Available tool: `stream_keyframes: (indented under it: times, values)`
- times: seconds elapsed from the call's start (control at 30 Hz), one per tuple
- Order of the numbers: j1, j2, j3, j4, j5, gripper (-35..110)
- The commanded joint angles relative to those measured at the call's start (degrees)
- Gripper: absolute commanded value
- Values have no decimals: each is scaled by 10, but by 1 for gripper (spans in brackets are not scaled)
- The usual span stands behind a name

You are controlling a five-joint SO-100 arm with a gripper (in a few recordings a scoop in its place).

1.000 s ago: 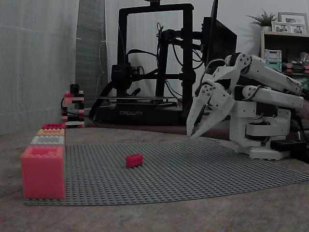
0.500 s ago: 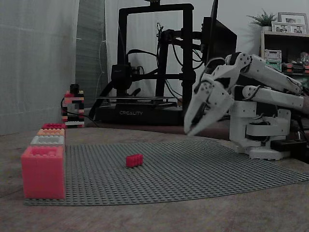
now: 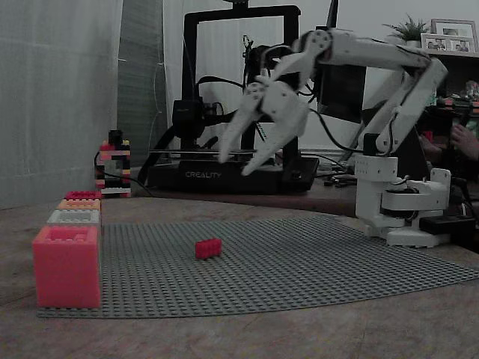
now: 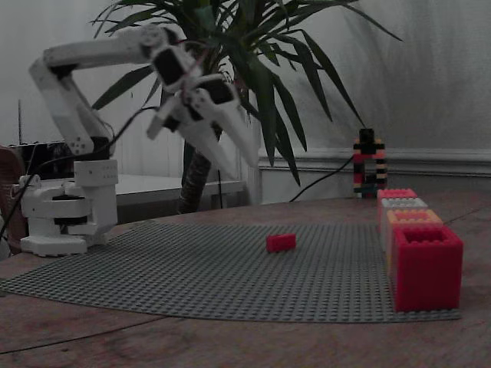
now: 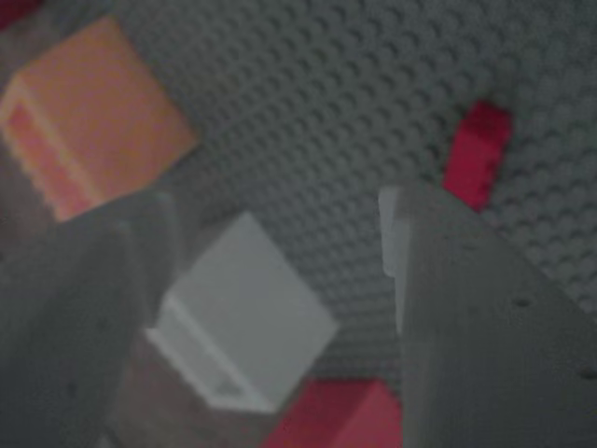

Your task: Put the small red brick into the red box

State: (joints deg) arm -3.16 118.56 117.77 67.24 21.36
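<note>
- Hand (image 3: 234,164) hangs in the air over the grey studded mat (image 3: 314,262), fingers spread apart, nothing between them. Same in the other fixed view (image 4: 244,169).
- Small red brick (image 3: 208,248) lies flat on the mat, alone, roughly mid-mat, lower than the hand and clear of it. Also seen at (image 4: 281,242).
- Red box (image 3: 66,266) sits at the mat's near corner, open top up, well apart from the brick. Other side view has it at (image 4: 426,264).
- Behind it runs a row: white box (image 3: 73,217), orange box (image 3: 78,203), then another reddish one. I see only the tops of those in that fixed view, as the red box hides the rest.
- Wrist view is blurry and dim. Both fingers (image 5: 476,317) fill the lower part. Brick (image 5: 478,154) shows top right, its lower end just at the right finger's tip; can't tell if any is covered.
- Wrist view also has the orange box (image 5: 89,112) top left and the white box (image 5: 242,313) between the fingers. The red box (image 5: 336,415) is cut off by the bottom edge, w/ part behind the right finger.
- Desk (image 3: 224,336) under the mat is dark and its surface detail is hard to read.
</note>
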Motion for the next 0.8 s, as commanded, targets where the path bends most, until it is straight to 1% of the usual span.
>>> stream_keyframes:
  times: [0.0,0.1,0.23,0.47,0.77]
  values:
    - [-51,-92,-120,14,42,23]
    - [-88,-177,-192,52,65,24]
    - [-114,-242,-234,62,83,24]
    - [-115,-323,-262,62,108,24]
    - [-98,-390,-279,48,99,23]
